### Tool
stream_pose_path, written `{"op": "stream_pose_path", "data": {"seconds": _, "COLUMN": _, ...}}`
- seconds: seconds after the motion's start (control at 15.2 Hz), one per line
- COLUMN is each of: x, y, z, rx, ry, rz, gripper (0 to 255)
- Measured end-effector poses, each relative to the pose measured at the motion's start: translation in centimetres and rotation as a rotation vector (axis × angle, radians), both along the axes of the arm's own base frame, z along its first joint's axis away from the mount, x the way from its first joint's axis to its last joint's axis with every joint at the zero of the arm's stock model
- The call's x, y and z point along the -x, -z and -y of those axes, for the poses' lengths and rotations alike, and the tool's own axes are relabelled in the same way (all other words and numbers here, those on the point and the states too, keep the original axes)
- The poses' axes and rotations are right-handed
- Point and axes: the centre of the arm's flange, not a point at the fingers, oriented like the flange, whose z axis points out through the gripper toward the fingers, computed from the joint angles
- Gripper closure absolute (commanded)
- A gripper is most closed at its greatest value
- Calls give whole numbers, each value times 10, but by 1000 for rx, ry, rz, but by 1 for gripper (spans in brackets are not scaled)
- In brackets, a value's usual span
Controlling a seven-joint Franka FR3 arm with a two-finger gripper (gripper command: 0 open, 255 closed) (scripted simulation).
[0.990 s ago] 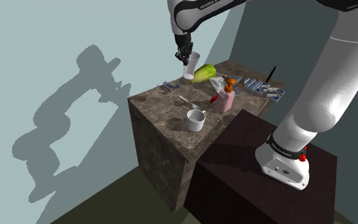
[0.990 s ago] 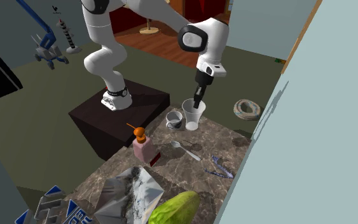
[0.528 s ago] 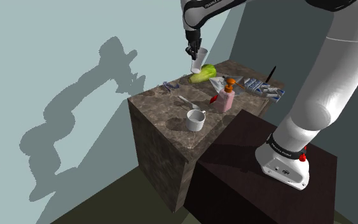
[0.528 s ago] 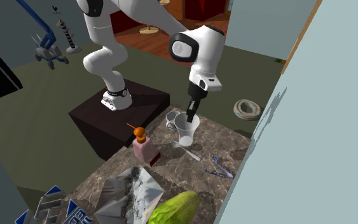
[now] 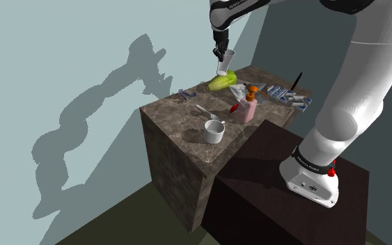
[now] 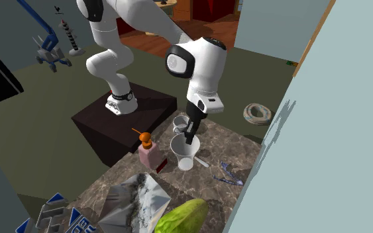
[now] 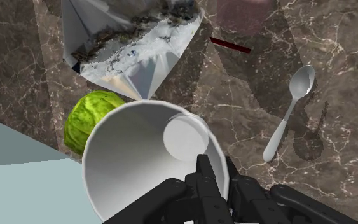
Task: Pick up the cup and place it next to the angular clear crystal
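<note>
Your gripper [image 7: 212, 172] is pinched shut on the rim of the white cup [image 7: 139, 159]: in the wrist view the two black fingers [image 7: 204, 167] sit close together with the cup's wall clamped between them. The cup is off the table, hanging from the gripper and tilted, so you look into its mouth and see the round base inside.

In the shoulder view the gripper [image 5: 218, 54] holds the cup [image 5: 224, 64] in the air just above the green cabbage [image 5: 223, 81], at the far end of the dark marble table [image 5: 173, 118] near the wall. From the wrist camera, the cabbage [image 7: 91, 114] shows just past the cup's rim, and the angular clear crystal [image 7: 133, 44] lies on the marble right beside the cabbage.

Further out, a spoon [image 7: 289, 111] lies flat on the tabletop, apart from the crystal. The second exterior view shows a pink bottle [image 6: 150, 153] with an orange top and a white mug [image 6: 181, 123] near the table's edge.
</note>
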Motion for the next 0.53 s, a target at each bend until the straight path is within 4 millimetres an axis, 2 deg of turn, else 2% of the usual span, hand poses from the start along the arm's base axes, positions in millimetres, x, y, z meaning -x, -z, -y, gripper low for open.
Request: {"op": "stream_pose_path", "data": {"seconds": 0.53, "x": 0, "y": 41, "z": 1, "rx": 0, "ry": -1, "rz": 0, "gripper": 255}}
